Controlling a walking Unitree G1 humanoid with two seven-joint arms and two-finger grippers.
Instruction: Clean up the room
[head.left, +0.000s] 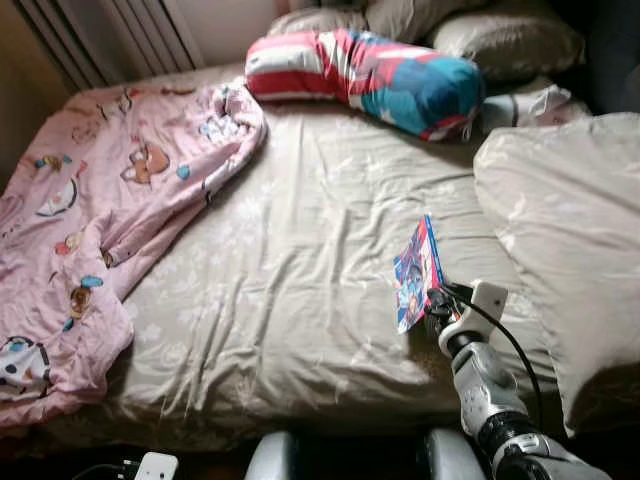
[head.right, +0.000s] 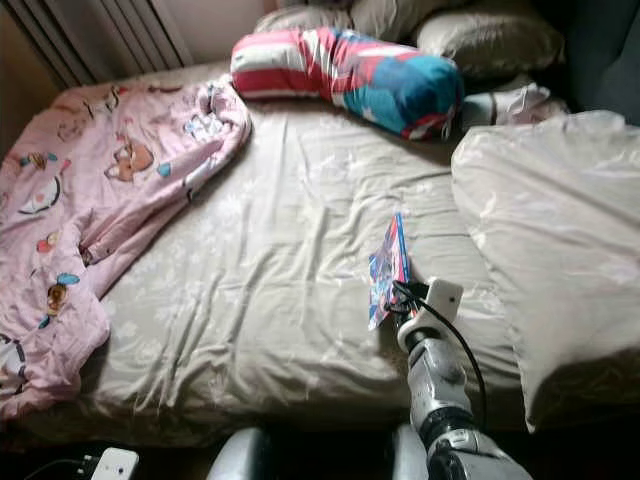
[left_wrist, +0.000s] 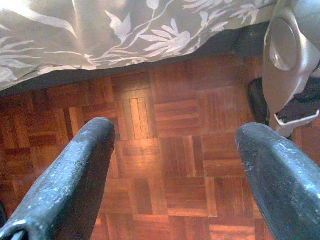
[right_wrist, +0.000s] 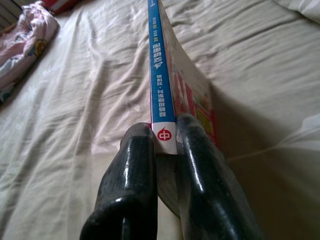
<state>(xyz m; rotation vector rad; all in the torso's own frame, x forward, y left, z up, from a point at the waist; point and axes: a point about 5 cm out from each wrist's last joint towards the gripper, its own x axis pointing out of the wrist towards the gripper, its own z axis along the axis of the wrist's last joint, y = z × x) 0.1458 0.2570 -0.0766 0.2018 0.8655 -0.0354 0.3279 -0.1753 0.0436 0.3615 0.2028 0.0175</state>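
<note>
Bed (head.left: 300, 300) has a beige floral sheet; lying on it are a pink cartoon blanket (head.left: 90, 230) on the left, a striped bolster (head.left: 365, 78) up top, and a beige duvet (head.left: 560, 240) on the right.

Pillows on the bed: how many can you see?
4. A striped red-and-blue bolster pillow lies across the head of the bed, three beige pillows sit behind it, and a large beige duvet lies along the right side. Others may be hidden.

The silver, ribbed right arm (head.left: 487, 385) carries a white wrist camera box (head.left: 488, 297) with a black cable (head.left: 520, 350), and both grippers have long, glossy black fingers (right_wrist: 131, 190).
</note>
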